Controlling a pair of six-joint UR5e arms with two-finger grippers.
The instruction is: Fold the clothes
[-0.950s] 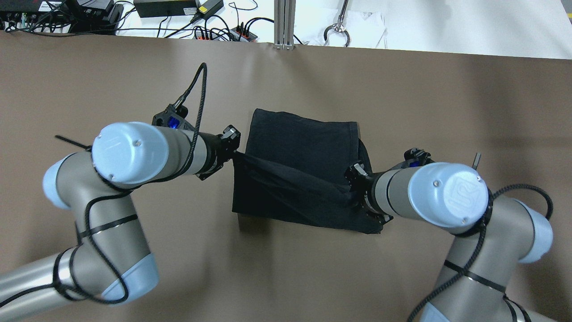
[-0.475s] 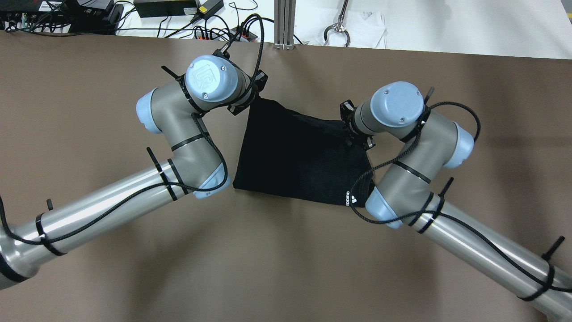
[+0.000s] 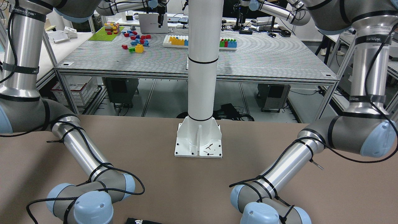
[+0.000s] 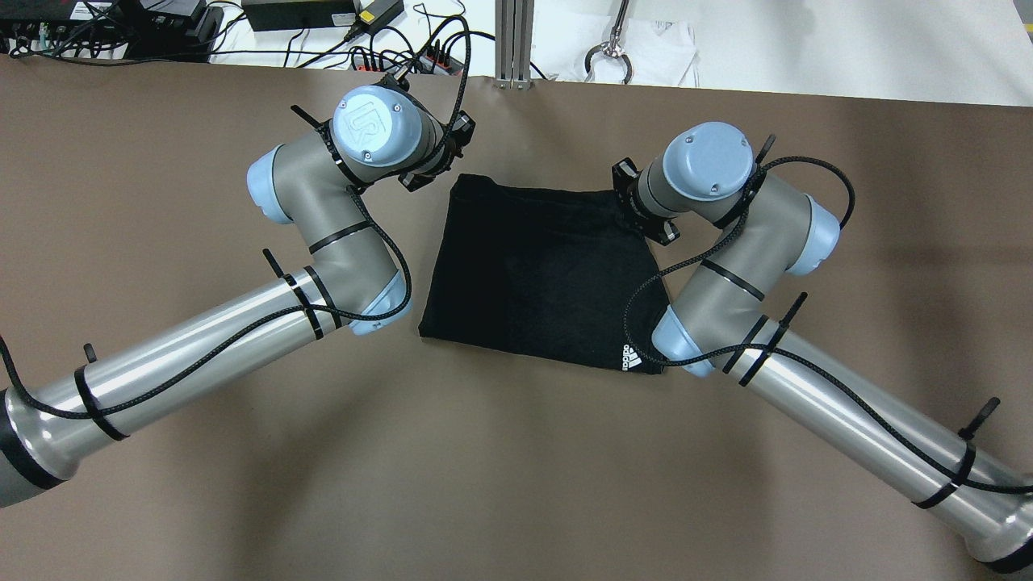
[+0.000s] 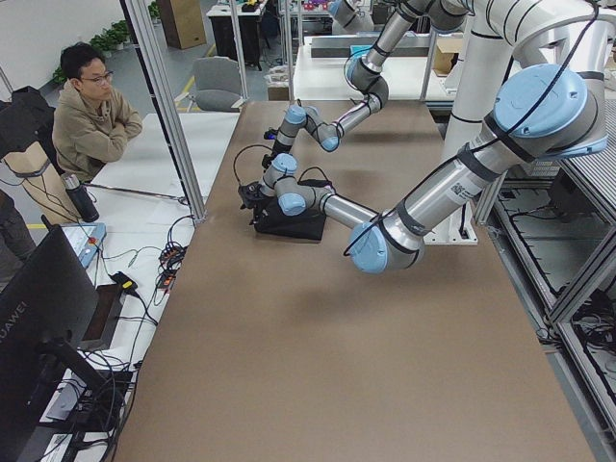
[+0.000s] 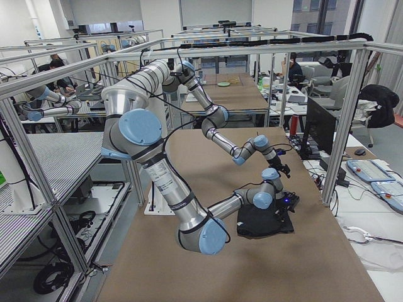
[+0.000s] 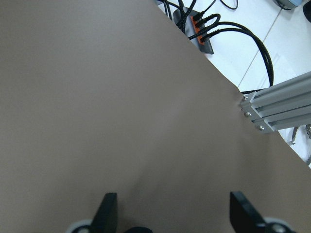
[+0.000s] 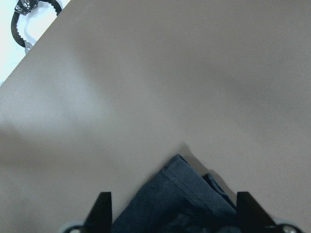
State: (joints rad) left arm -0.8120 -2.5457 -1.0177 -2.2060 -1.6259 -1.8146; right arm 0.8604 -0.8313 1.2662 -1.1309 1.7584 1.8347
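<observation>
The black garment (image 4: 541,274) lay folded flat on the table (image 4: 516,484), with the left gripper (image 7: 172,211) and right gripper (image 8: 170,208) at its far corners, both spread wide and holding nothing, likely to leave the fold neat.

A brown matte tabletop (image 4: 516,484) fills the overhead view. Past its far edge, at eleven o'clock, a black power strip with orange sockets (image 4: 401,63) lies among black cables. A silver aluminium extrusion post (image 4: 513,44) stands at twelve. A dark metal ring on a strap (image 4: 611,60) lies at one. In the left side view, a seated man in a tan jacket (image 5: 93,120) (arms crossed) is at ten o'clock. Coloured toy bricks (image 3: 136,40) lie on a grey ribbed bench (image 3: 264,59).
</observation>
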